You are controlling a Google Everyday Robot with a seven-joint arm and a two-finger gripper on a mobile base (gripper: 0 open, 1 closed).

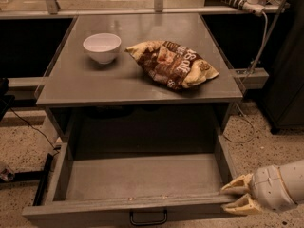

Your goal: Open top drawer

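The top drawer [142, 177] of the grey metal cabinet stands pulled far out toward me, its plain grey inside empty. Its small black loop handle [148, 217] shows at the centre of the front, at the bottom edge of the view. My gripper [232, 196], with pale yellow fingers [236, 185] on a white wrist, is at the drawer's front right corner, astride the front panel's right end. It holds the panel's edge between its two fingers. The lower drawers are out of view.
A white bowl [101, 47] and a crumpled brown chip bag [173, 63] lie on the cabinet top [118, 84]. A cable [259, 46] hangs at the right beside a dark cabinet [285, 80]. Speckled floor lies on both sides.
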